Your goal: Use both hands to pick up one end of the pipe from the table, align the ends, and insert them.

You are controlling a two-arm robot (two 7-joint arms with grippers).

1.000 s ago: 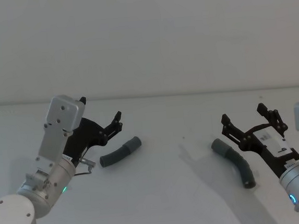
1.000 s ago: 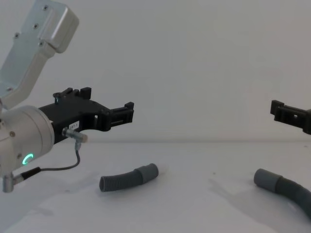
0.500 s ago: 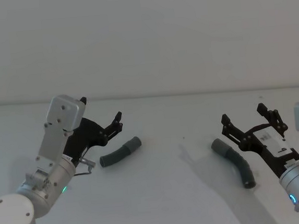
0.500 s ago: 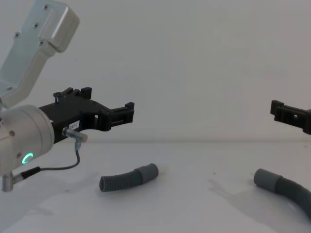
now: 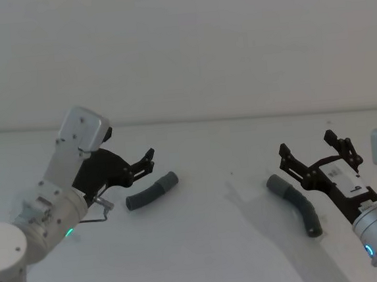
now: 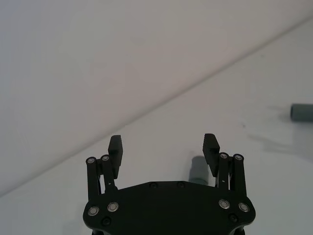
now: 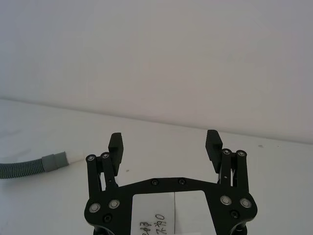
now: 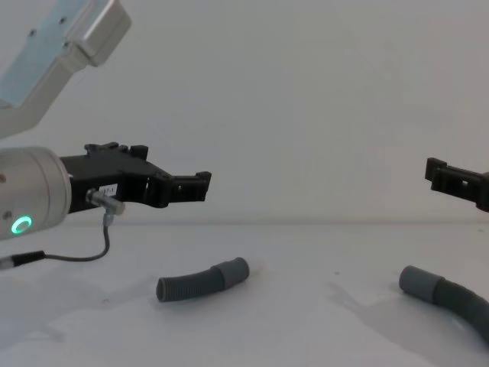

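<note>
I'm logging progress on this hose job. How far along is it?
Done: nothing yet. The short hose piece and the longer hose piece lie apart on the table, ungripped. In hand: the left gripper hovers, jaws open, near the short piece; the right gripper hangs open beside the longer one. Left: grasp both pieces, lift them, line up the cuffs and push them together.

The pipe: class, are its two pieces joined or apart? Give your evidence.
Apart. The short piece lies by the open left gripper, the longer piece by the open right gripper, bare table between.
</note>
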